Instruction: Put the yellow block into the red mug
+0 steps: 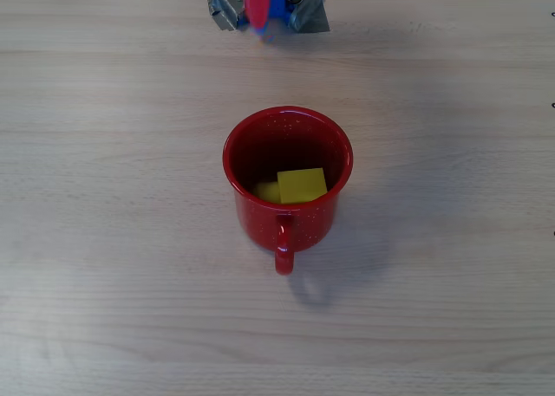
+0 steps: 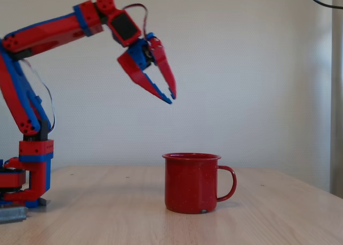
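The red mug [image 1: 286, 175] stands upright in the middle of the wooden table, its handle pointing toward the bottom of the overhead view. Inside it lies the yellow block [image 1: 301, 185], flat face up, with a smaller yellow patch beside it on the left. In the fixed view the red mug [image 2: 191, 182] has its handle on the right, and its wall hides the block. My gripper [image 2: 172, 99] hangs high above the mug's left rim, pointing down, fingertips together and holding nothing. Its blurred tip [image 1: 261, 23] shows at the overhead view's top edge.
The arm's base [image 2: 29, 175] stands at the table's left end in the fixed view, fixed with grey tape [image 1: 308, 15]. Bare wooden table [image 1: 113, 240] lies all around the mug. A plain wall is behind.
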{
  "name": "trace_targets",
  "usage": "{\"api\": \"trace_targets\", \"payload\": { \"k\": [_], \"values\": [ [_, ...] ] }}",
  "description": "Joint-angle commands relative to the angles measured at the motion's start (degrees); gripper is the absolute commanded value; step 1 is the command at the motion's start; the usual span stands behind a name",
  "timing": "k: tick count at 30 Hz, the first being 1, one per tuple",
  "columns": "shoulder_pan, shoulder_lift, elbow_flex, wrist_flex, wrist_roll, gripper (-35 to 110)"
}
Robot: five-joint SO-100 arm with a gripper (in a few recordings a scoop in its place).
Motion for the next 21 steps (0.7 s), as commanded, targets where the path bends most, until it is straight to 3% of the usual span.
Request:
{"api": "trace_targets", "payload": {
  "k": [1, 21],
  "values": [
    [1.1, 10.5, 7.5, -2.5, -0.7, 0],
    [-4.6, 57.7, 60.9, -5.7, 2.5, 0]
  ]
}}
